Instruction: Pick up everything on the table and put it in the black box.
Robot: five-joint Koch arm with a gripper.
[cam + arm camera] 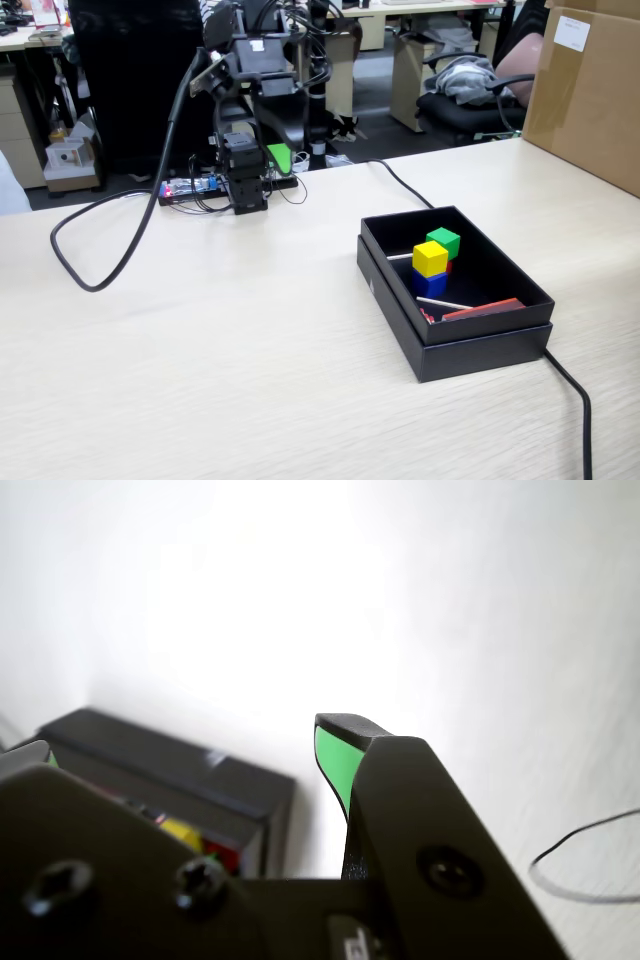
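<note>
The gripper (281,158) hangs folded back at its base, jaws parted and empty. Well ahead of it, the black box (470,345) holds yellow cube (430,258), green cube (443,241), blue cube (430,284); red is mostly hidden. Reaching again risks nudging the stack.

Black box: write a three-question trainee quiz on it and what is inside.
1. Multiple choice: in the fixed view, which cube sits on the blue cube? A green, B yellow, C red.
2. True or false: a cube lies on the table outside the black box.
3. Fill in: the flat red strip lies at the end of the box that is ___ the fixed camera (nearest or farthest from).

Key: 1 B, the yellow cube. 2 False. 3 nearest.
</note>
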